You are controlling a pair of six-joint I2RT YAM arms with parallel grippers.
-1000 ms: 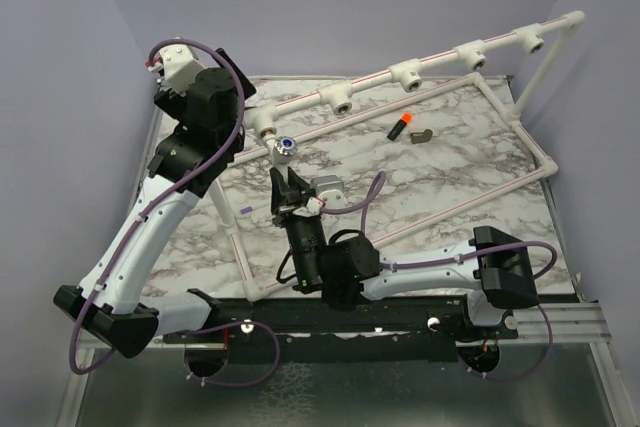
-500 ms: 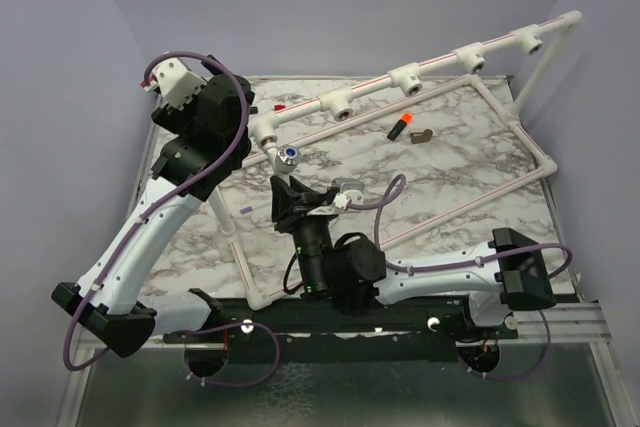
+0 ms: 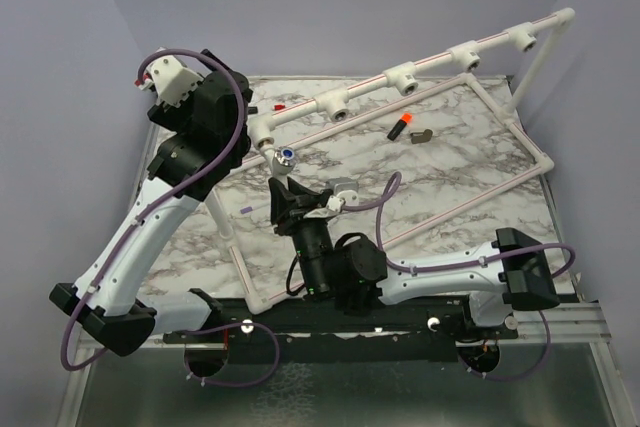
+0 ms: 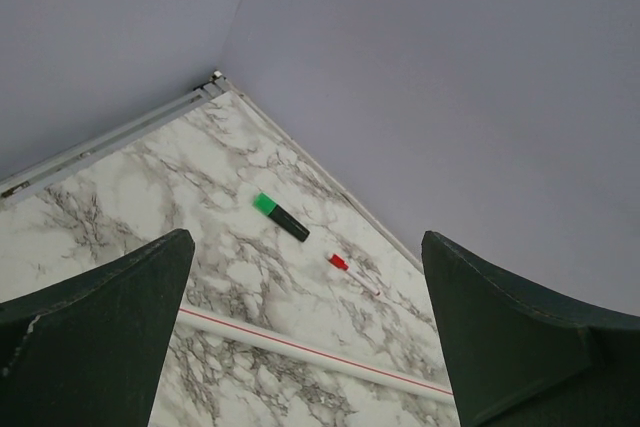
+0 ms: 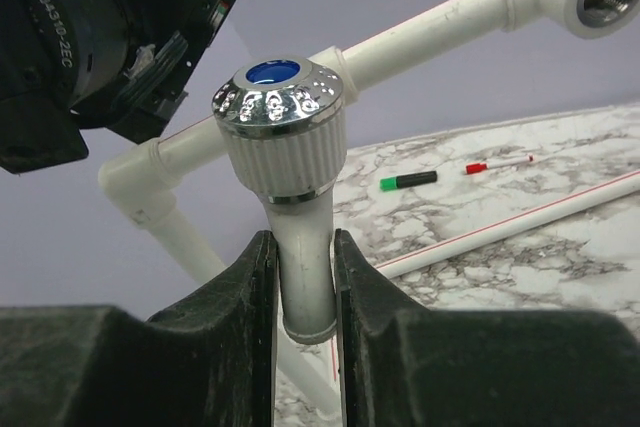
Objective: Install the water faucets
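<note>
1. Change noted against a second ago: my right gripper [image 5: 302, 243] has rolled at the wrist, and its elbow has swung out to the right. My left arm has shifted slightly left. The far end of the white plastic pipe frame [image 3: 440, 59] has also moved a little left.
2. My right gripper is clamped on the small chrome-silver metal faucet [image 5: 283, 122] with a blue-capped round knob. One finger presses each side of its pale stem, and the knob stands just past my fingertips.
3. My left gripper [image 4: 305, 237] is spread wide with nothing between its fingers. Beyond it on the marble tabletop [image 4: 120, 197] lie a black stick with a green tip [image 4: 281, 217], a small red-capped item [image 4: 339, 262] and a thin white pipe with a red stripe [image 4: 310, 352].
4. Not determinable: the stem's lower end sinks between my right fingers, so no thread can be seen. Whether it meets any socket I cannot tell. From overhead, my left fingers are hidden behind that arm's black housing.
5. Orientation: the faucet's long axis stands roughly upright across my right fingers, knob up and stem down. The blue cap faces up. From overhead, the knob sits just beside the white pipe elbow [image 3: 263, 132] ahead of my fingertips.
</note>
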